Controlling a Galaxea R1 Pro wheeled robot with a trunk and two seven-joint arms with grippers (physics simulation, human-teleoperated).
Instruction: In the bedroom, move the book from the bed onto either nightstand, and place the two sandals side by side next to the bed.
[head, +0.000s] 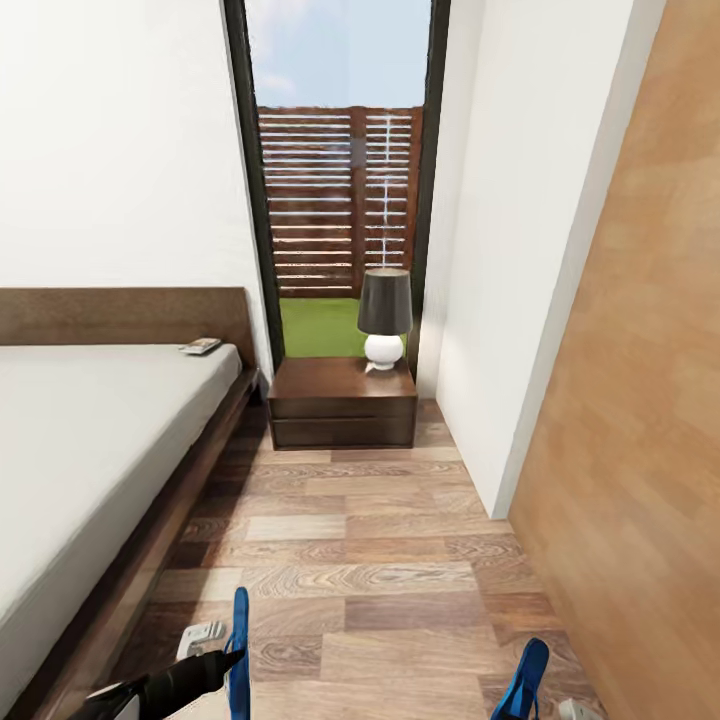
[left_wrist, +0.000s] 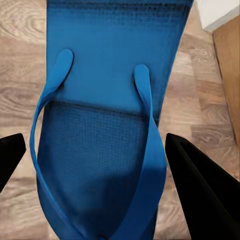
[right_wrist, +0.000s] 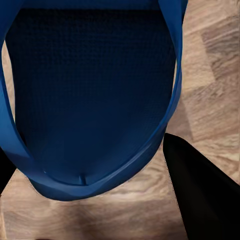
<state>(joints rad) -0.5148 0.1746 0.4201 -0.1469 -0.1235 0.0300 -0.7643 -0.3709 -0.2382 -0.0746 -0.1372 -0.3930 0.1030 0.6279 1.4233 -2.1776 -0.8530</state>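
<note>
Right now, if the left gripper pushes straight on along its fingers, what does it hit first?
Past the thin bright blue flip-flop between the left gripper's fingers, probably the brown wood-plank floor beyond the sole; depth is unclear.

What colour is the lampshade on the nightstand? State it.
Dark grey, nearly black, lampshade over a round white base, standing on the nightstand; head view shows it best.

The head camera looks forward and down along the plank floor (head: 400, 560) between the bed (head: 90, 440) and the right wall, toward the nightstand (head: 343, 400) and window. Each wrist camera sits very close above a blue sandal, the left sandal (left_wrist: 107, 125) and the right sandal (right_wrist: 95, 90), facing that same floor, which all three views share.
</note>
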